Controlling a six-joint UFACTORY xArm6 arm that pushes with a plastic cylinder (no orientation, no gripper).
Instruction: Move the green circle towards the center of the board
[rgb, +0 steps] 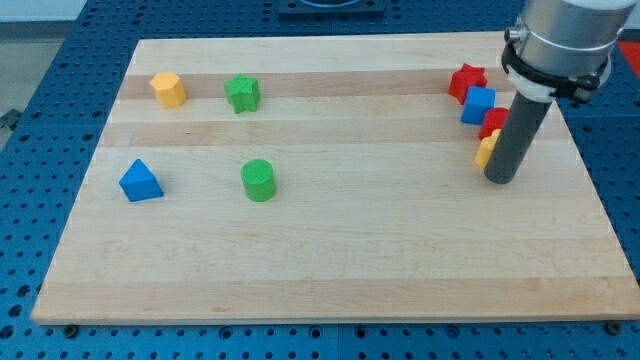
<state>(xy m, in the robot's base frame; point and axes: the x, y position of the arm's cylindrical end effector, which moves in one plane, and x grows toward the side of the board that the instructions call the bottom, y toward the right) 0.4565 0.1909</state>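
Note:
The green circle (259, 180) stands on the wooden board (340, 260), left of its middle. My tip (501, 179) is far to the view's right of it, resting on the board just below a small cluster of blocks. The rod rises from the tip to the arm's grey wrist at the view's top right. The tip touches or nearly touches a yellow block (486, 150), which the rod partly hides.
A green star (242, 93) and a yellow hexagon-like block (168, 89) sit at the top left. A blue triangle (140, 181) lies at the left. A red star (467, 81), a blue block (478, 105) and a red block (493, 121) cluster at the top right.

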